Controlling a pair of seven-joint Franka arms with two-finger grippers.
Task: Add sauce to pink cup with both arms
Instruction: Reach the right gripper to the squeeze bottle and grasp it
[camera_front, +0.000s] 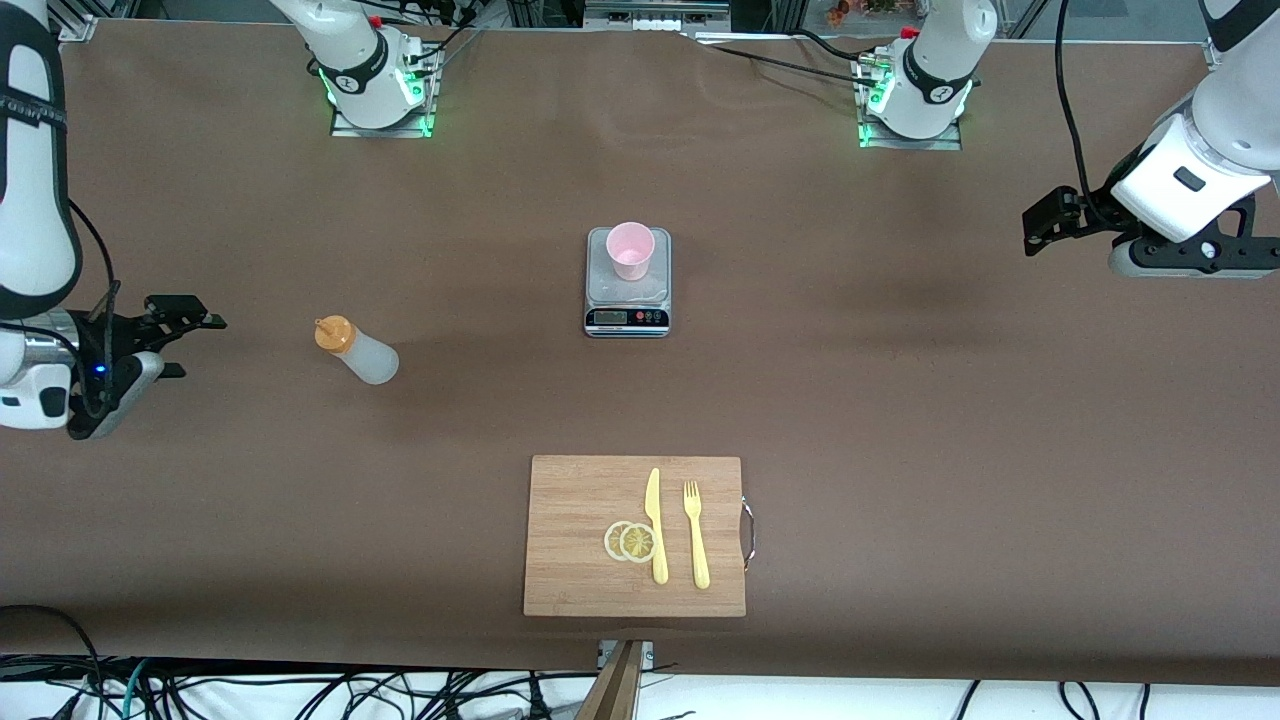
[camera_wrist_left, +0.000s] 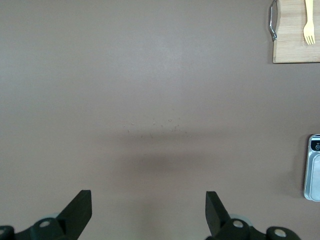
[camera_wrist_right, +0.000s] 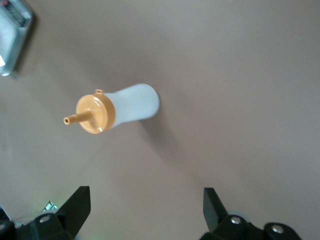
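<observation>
The right gripper (camera_wrist_right: 142, 212) hangs with fingers spread wide over the brown table (camera_front: 900, 400), near the one sauce bottle (camera_front: 358, 351), holding nothing. The left gripper (camera_wrist_left: 149, 212), equally wide apart and empty, hovers toward the left arm's end. One pink cup (camera_front: 630, 249) stands on one scale (camera_front: 627, 318); no writing is readable. Nearer the camera than the scale, one board (camera_front: 580, 540) carries one knife (camera_front: 655, 525), one fork (camera_front: 696, 533) and two lemon slices (camera_front: 630, 541).
</observation>
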